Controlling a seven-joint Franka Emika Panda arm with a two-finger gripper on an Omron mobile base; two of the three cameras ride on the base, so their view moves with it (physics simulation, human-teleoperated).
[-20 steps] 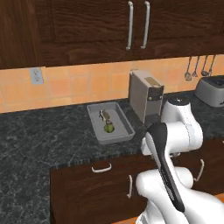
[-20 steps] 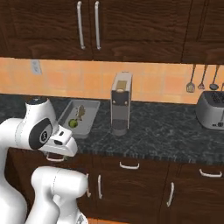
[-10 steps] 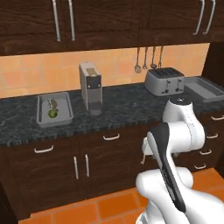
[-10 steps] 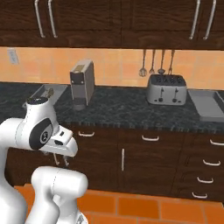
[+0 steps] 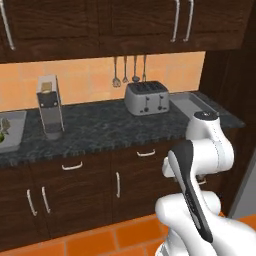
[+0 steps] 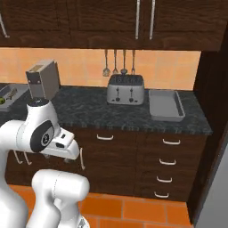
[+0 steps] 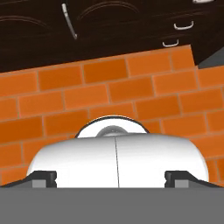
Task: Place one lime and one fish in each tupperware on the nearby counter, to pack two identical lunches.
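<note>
I see the fingers (image 7: 117,176) spread wide, holding nothing, over the orange floor (image 7: 109,92); the empty tray (image 6: 165,105) lies on the worktop (image 6: 133,116), well apart.

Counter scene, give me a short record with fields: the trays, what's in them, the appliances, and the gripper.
counter: dark marbled stone over brown drawers
right tupperware: beside the toaster, nothing in it
left tupperware: at the picture's left edge, cut off, something yellow-green inside
toaster: silver, against the wall under hanging utensils
tall grey appliance: between the two trays
gripper: open, nothing held, pointed at the orange brick floor
</note>
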